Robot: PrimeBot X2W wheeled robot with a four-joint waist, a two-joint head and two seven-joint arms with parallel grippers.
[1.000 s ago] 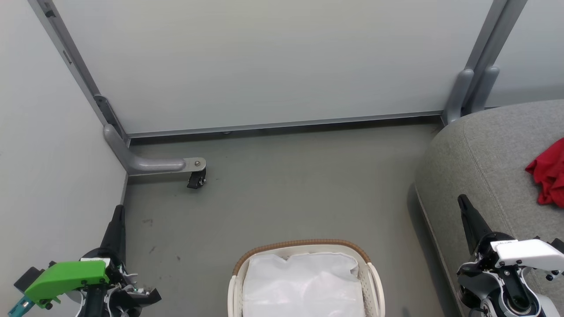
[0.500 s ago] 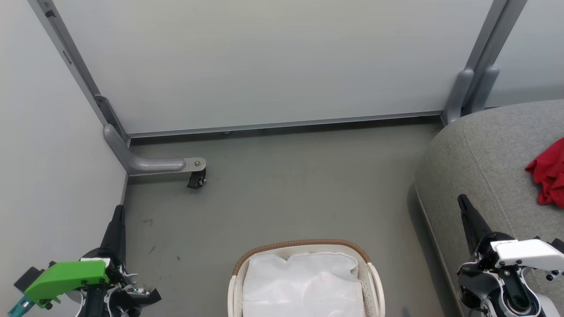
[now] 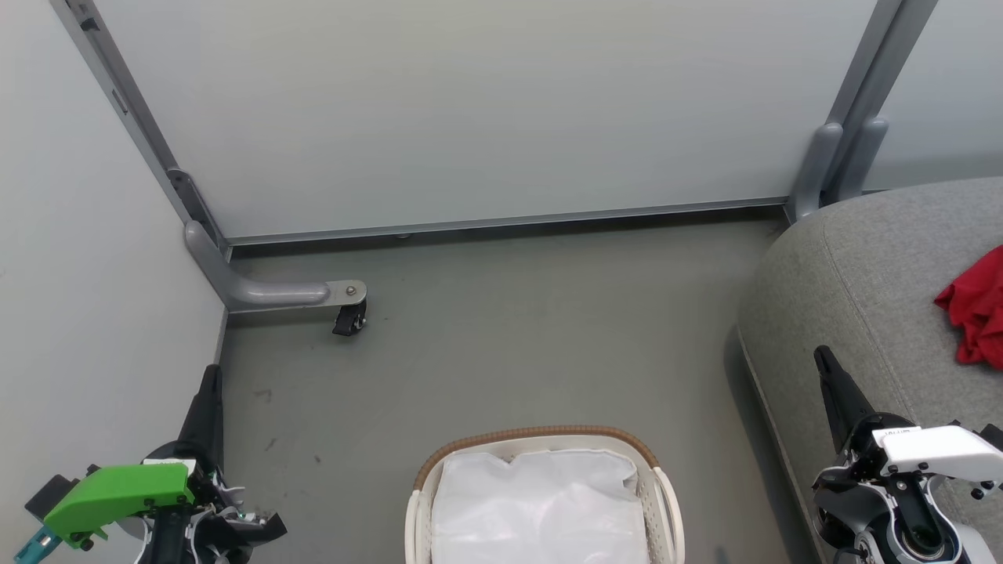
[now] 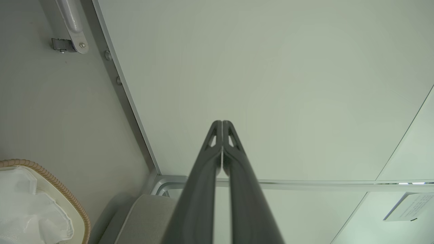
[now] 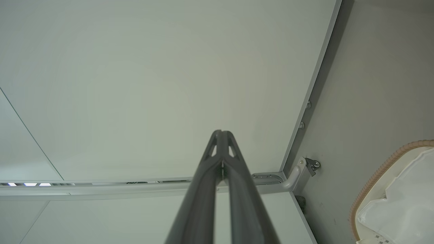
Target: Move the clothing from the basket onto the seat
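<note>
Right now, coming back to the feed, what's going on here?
Nothing is being handled. The left pincer and the right pincer are both shut and hold nothing, at either side of the basket. A red garment lies bunched on the grey seat at the right. What shows of the basket's inside is the white liner; its near part is cut off, so I can't confirm it's cleared.
</note>
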